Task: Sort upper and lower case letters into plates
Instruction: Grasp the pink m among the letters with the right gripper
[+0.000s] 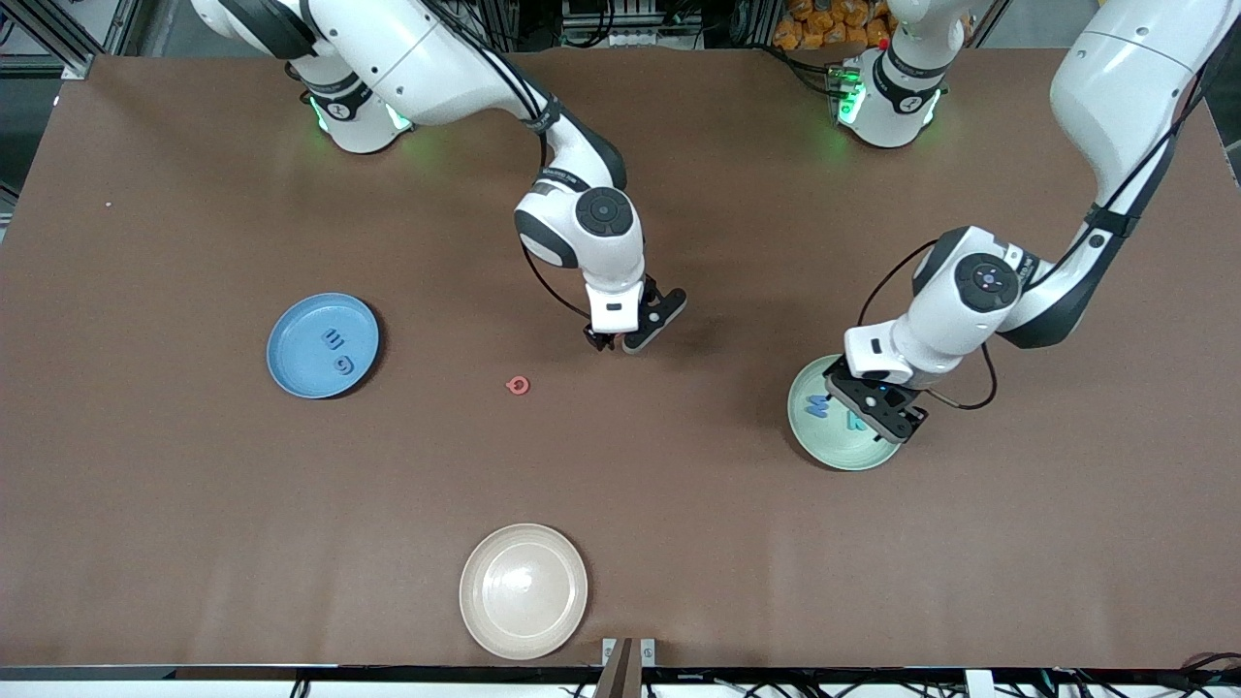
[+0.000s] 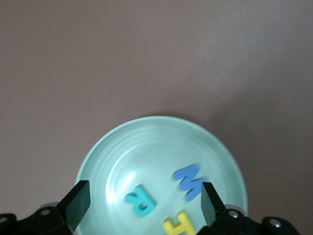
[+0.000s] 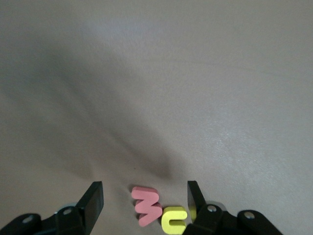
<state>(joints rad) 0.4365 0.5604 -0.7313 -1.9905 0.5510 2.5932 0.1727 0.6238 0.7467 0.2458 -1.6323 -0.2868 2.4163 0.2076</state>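
Letters: three in green plate, two blue

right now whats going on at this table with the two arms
Two arms are sorting foam letters into plates. The left gripper hangs open over the pale green plate, which holds a blue M, a teal R and a yellow letter. The right gripper is low over the table, fingers either side of a pink letter beside a yellow one. The blue plate holds two letters; a red letter lies loose.

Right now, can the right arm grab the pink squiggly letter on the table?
Probably yes. The right gripper hangs right over the pink letter with its fingers open either side; only the yellow letter touching it might get pinched too.
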